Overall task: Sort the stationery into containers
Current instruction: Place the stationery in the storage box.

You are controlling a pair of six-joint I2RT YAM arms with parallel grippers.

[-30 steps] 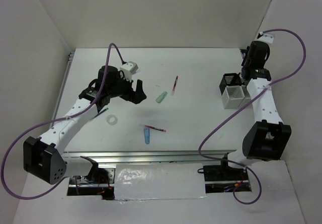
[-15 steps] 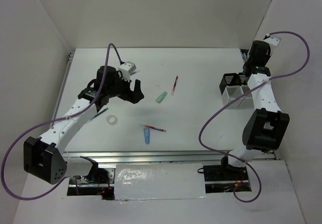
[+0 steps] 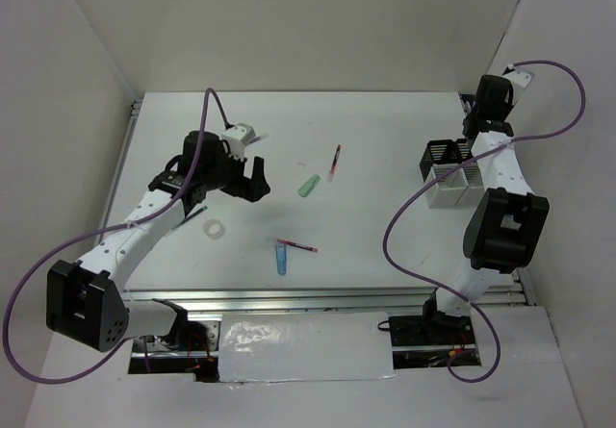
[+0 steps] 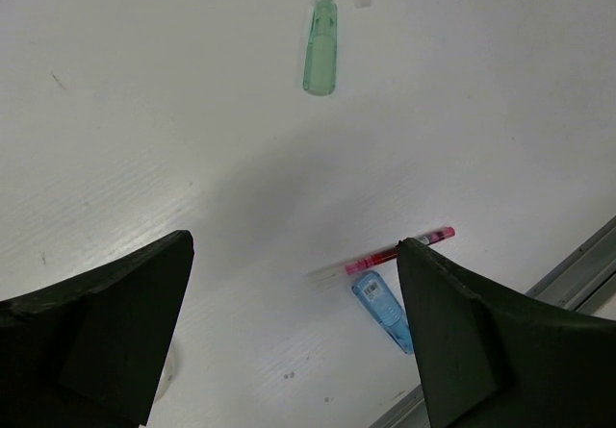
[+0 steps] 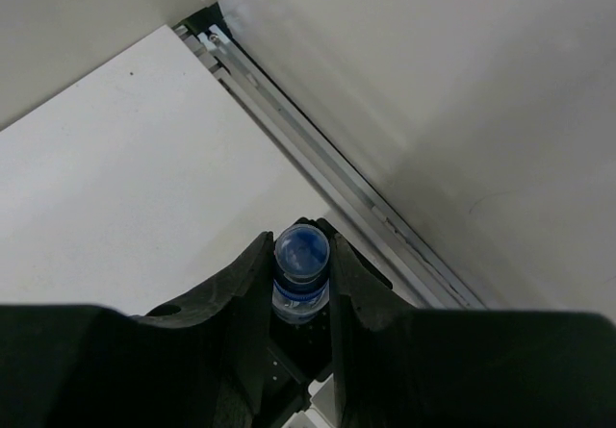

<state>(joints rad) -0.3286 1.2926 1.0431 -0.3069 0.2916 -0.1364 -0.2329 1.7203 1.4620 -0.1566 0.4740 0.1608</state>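
Note:
My right gripper (image 5: 302, 276) is shut on the blue-capped clear bottle (image 5: 302, 253), holding it upright over a black mesh container (image 5: 300, 356). From above, the black container (image 3: 440, 155) and a white one (image 3: 449, 187) stand under the right wrist (image 3: 490, 99). My left gripper (image 3: 252, 180) hovers open and empty over the table. Its fingers (image 4: 114, 324) frame a red pen (image 4: 399, 251) and the blue marker (image 4: 383, 311). The pale green tube (image 4: 320, 45) lies farther off. A second red pen (image 3: 335, 162) and a white ring also lie on the table.
A dark pen (image 3: 192, 216) lies partly under the left arm. A metal rail (image 5: 337, 173) and the side wall run close behind the containers. Another rail (image 4: 577, 269) borders the table's near edge. A purple cable (image 3: 423, 212) loops beside the right arm.
The right arm has folded back toward the far right corner, keeping the bottle above the containers. The left gripper has drifted slightly left, still open.

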